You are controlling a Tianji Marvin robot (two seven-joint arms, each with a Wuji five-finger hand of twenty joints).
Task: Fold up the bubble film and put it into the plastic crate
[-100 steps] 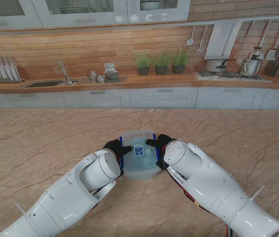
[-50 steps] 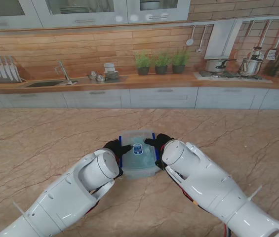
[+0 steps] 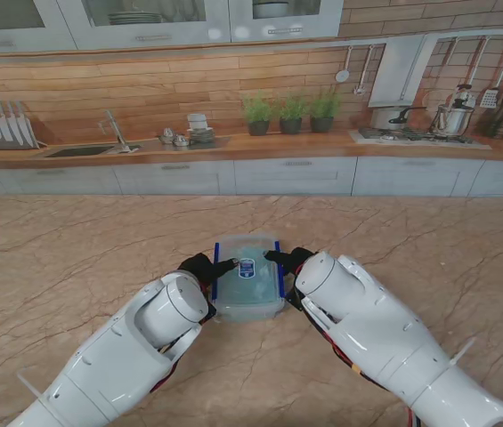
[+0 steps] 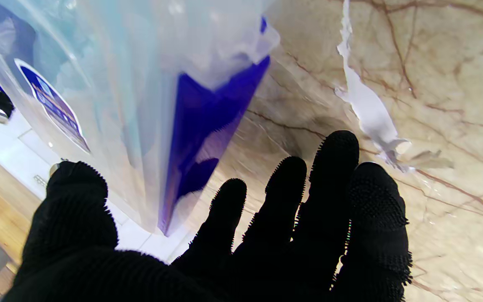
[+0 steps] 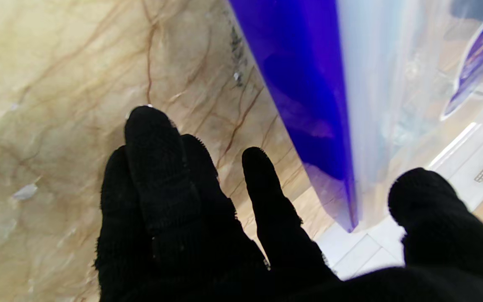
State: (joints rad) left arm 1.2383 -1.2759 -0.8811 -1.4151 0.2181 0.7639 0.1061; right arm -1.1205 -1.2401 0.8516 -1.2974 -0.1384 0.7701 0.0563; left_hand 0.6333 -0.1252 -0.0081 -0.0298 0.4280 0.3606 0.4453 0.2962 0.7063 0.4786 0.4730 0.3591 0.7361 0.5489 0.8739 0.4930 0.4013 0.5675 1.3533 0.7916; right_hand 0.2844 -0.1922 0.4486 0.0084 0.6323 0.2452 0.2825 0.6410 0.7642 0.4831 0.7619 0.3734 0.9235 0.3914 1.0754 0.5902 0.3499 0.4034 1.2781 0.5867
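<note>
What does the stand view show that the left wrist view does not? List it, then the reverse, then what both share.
Only the stand view: the whole plastic crate with a robot hand on each side, the left robot hand and the right robot hand, plus the kitchen counter behind.

Only the left wrist view: the left robot hand's spread fingers apart from the crate wall, and a torn white scrap on the table.

Both: the crate's blue clip, its label and the marble table.
</note>
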